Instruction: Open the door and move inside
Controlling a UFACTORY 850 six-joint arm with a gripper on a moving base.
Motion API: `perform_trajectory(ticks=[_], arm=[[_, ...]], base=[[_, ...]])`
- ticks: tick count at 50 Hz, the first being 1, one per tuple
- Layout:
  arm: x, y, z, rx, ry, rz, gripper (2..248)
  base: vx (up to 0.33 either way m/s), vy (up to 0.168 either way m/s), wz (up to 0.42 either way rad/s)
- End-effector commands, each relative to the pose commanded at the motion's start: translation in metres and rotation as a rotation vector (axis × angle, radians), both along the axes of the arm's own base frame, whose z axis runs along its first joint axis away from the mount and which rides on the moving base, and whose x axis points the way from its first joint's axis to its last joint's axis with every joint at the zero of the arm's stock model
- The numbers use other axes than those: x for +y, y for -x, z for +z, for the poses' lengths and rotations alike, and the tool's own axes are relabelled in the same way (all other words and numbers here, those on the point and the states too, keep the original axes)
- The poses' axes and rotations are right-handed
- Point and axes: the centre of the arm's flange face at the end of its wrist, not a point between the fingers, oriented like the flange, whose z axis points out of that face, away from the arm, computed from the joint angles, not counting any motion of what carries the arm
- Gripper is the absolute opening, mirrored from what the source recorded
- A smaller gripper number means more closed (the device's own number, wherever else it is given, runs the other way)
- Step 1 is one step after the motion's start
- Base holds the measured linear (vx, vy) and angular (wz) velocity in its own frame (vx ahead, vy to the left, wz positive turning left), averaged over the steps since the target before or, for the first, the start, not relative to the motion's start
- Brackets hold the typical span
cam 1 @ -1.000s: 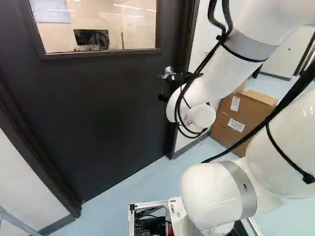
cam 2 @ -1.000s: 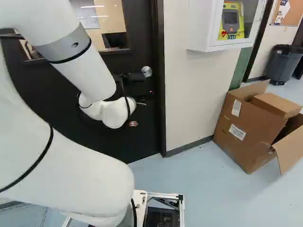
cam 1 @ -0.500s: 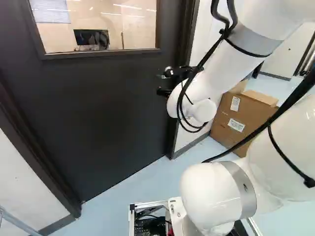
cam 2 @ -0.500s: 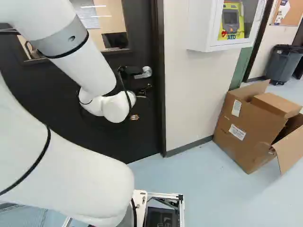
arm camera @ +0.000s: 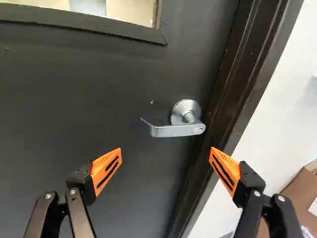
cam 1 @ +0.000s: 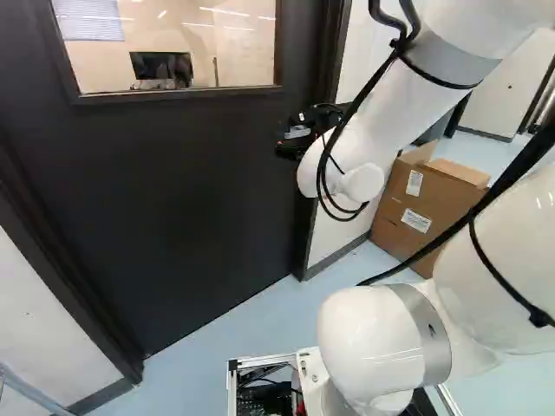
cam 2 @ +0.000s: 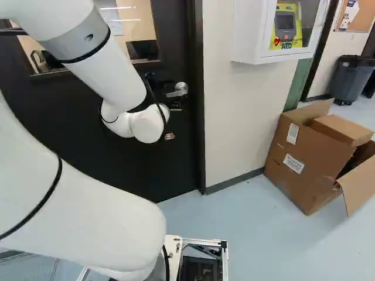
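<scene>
Wrist and forearm (cam 1: 390,121) have risen a little against the door (arm camera: 64,104) since the earlier frames, carrying my gripper (arm camera: 166,148) up with them; the base has not shifted. My two fingers stand wide apart with nothing between them; taking twelve o'clock as straight out past my fingertips, the silver lever handle (arm camera: 176,130) lies just ahead at twelve, its round rose (arm camera: 185,110) nearer one, on a door that looks shut. I judge the height and depth need care: closing too soon would pinch air or let the lever's edge slip off my pads, as it lies lengthwise across my gap; pushing in with this spread could jam my three o'clock finger against the door frame (arm camera: 235,94); pressing on the door before the latch frees would only strain my joints.
</scene>
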Motion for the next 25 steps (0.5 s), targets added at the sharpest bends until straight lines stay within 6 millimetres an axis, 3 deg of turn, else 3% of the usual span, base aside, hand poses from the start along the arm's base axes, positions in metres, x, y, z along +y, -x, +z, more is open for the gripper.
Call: perform_trajectory(ticks=[25], arm=[[0.001,-0.021,0.028,-0.076,0.082,0.098,247]], base=[[0.0,0.0,0.0]])
